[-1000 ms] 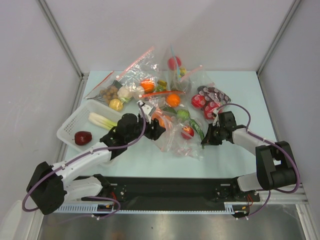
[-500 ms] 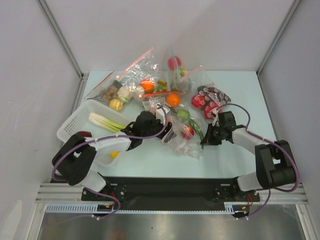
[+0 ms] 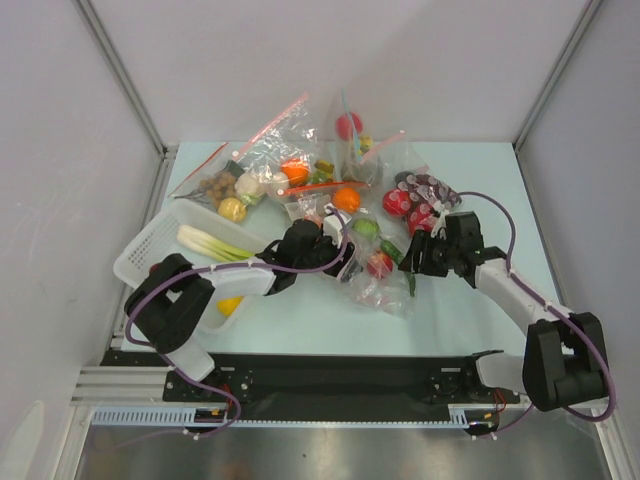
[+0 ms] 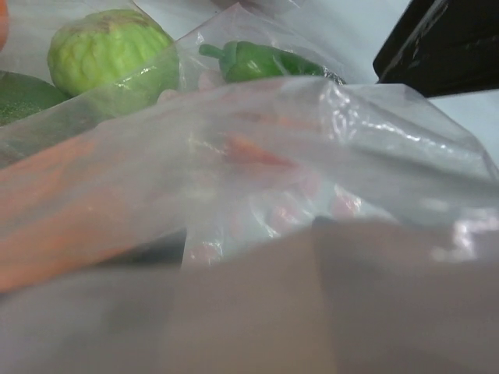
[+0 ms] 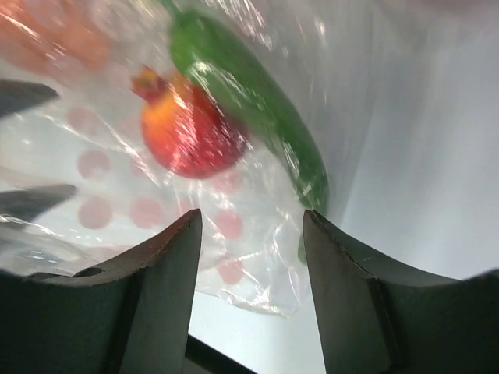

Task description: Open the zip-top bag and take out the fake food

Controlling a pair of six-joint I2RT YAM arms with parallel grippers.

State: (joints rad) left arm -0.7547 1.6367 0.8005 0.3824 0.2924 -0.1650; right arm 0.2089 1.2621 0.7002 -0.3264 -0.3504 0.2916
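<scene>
The zip-top bag (image 3: 375, 285) lies crumpled at the table's middle, and its dotted clear plastic (image 5: 234, 234) fills the right wrist view. Inside it are fake food pieces: a red-orange fruit (image 5: 191, 128), a long green pepper (image 5: 257, 101) and a pale green round piece (image 4: 109, 51). My left gripper (image 3: 335, 255) is pushed into the bag's left side. Through the plastic its two dark fingertips (image 5: 31, 199) show apart, so it is open. At the bag's right corner my right gripper (image 5: 251, 226) stands open, holding nothing. A leek (image 3: 210, 243) and a lemon (image 3: 230, 305) lie in the white basket (image 3: 140, 255).
Other clear bags crowd the back: one with brown balls and cauliflower (image 3: 225, 185), an upright one with a red ball (image 3: 350, 128), and one with red fruit and grapes (image 3: 415, 195). An orange (image 3: 346, 199) sits just behind the zip-top bag. Grey walls close in both sides.
My right gripper has opened, let go of the bag's right edge and drawn back slightly. My left arm has swung right from the basket and pushed its gripper into the bag.
</scene>
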